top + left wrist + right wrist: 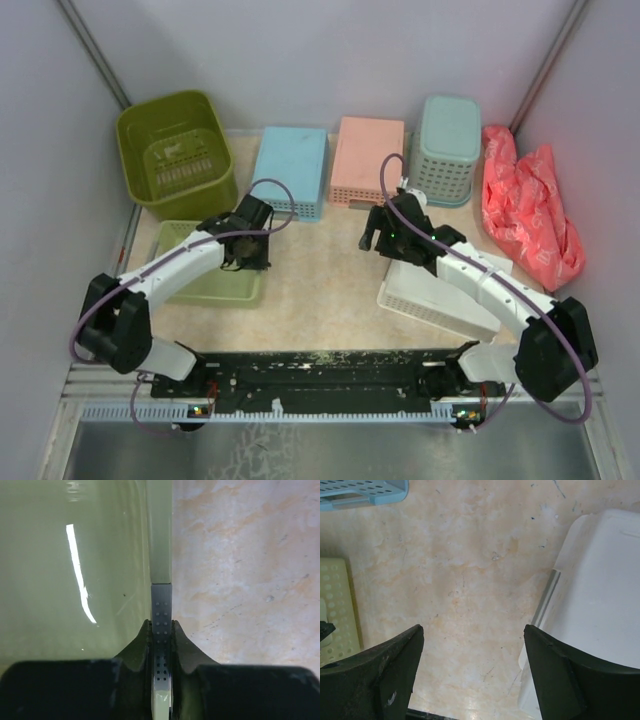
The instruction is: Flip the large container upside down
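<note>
While the deep olive-green plastic tub [175,150] stands upright at back left, the left gripper [160,640] is clamped on the flat pale-green plastic tray [178,238], so the wrong container may be flipped. The right gripper [470,645] is held wide apart, empty.

Blue bin [292,172], pink bin [367,160], teal basket [447,150], red bag [528,205], white tray [412,300], pale-green tray [225,286].

large container [175,150]: olive green; slot pattern on btm
flat tray [230,285]: pale green; dotted holes
low bin [292,172]: lt blue, grid sides
next bin [367,158]: salmon pink
lattice basket [448,148]: pale teal, lattice sides
bag [525,205]: red-pink, poss. glossy
box [440,300]: white
table [320,290]: beige, orange marbling
left gripper [161,630]: black; on tray's dot-grid strip
right gripper [472,640]: black
cables [85,320]: purple
</note>
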